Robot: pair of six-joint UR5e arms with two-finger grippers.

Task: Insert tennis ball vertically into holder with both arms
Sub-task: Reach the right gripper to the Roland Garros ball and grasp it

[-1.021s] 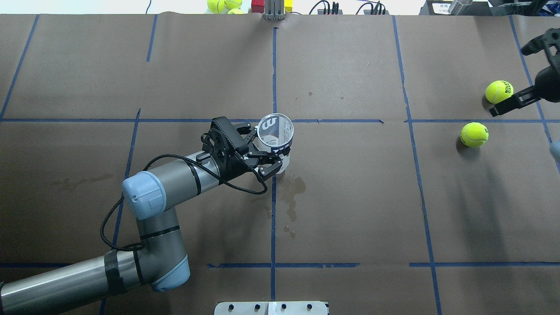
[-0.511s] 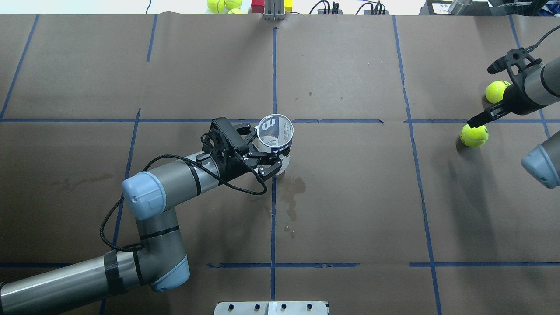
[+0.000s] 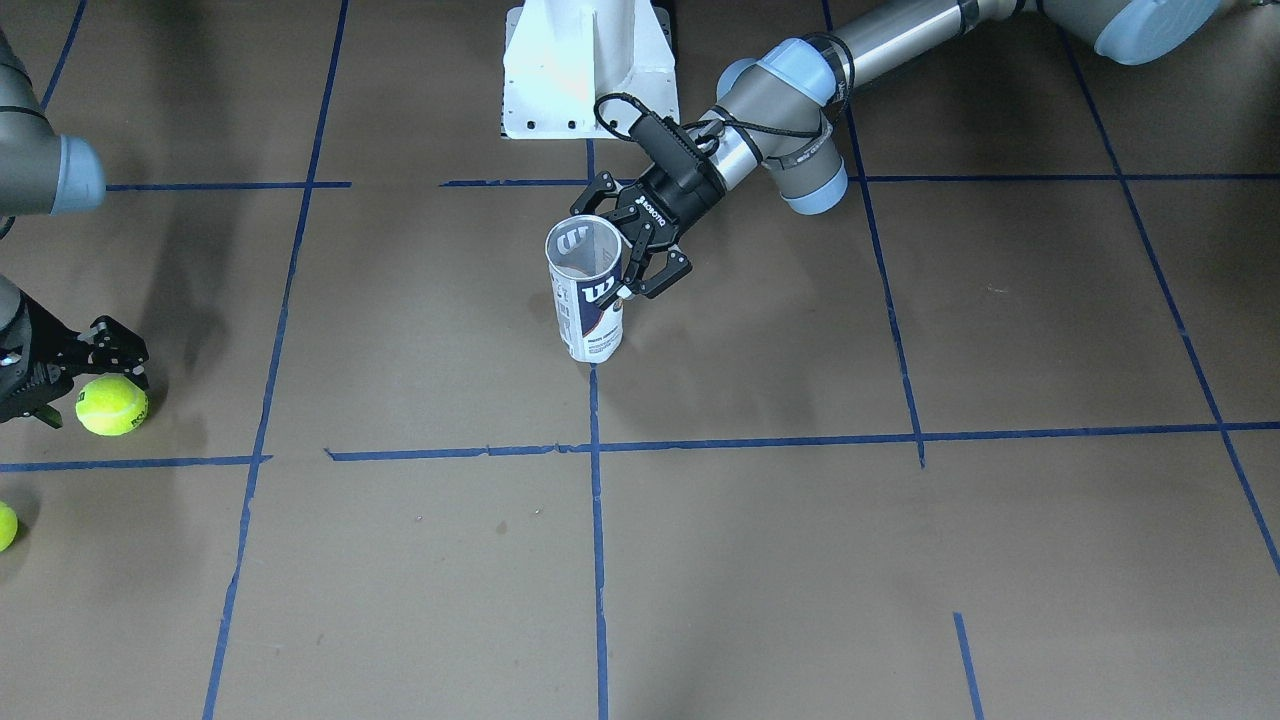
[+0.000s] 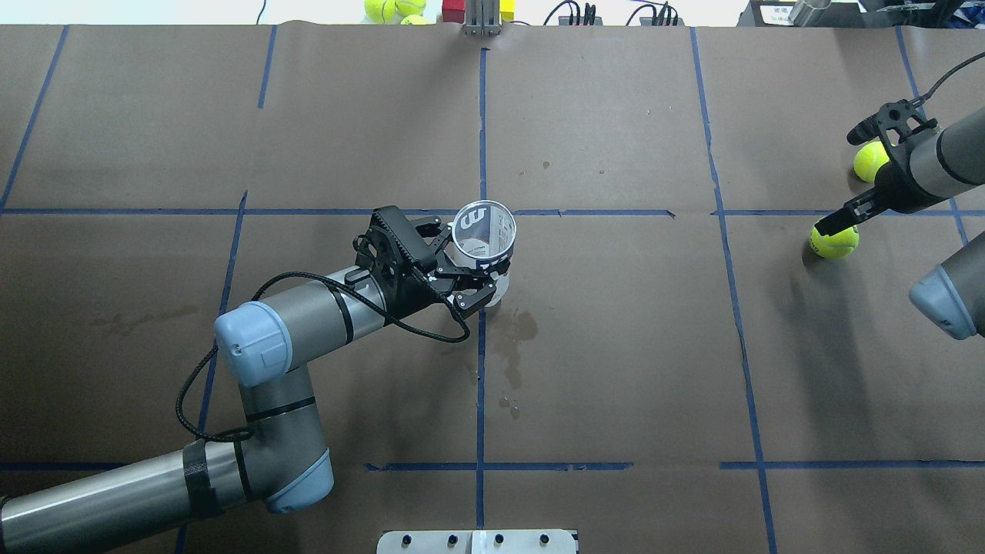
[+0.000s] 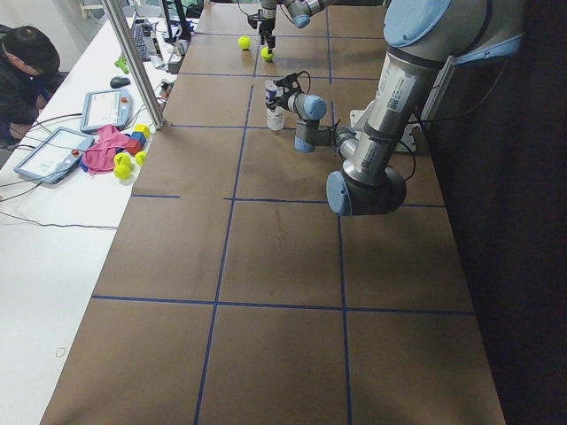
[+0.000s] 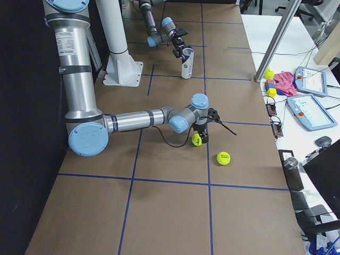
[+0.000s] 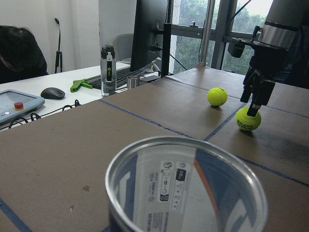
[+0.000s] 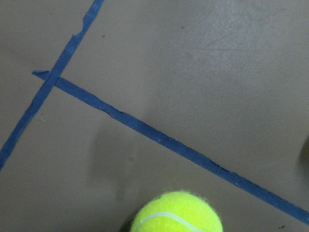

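Two grippers sit well apart: the left gripper (image 4: 462,263) grasps the upright clear plastic cylindrical can with the white-and-navy label (image 4: 492,245) mid-table, while the right gripper (image 4: 840,185), jaws spread, hangs over a yellow-green tennis ball (image 4: 836,241)

I see a tennis ball (image 8: 176,215) cut off at my bottom edge, brown paper (image 8: 217,63) beneath, blue tape lines (image 8: 159,140) meeting left; dark patch (image 8: 305,150) far right, possibly shadow.
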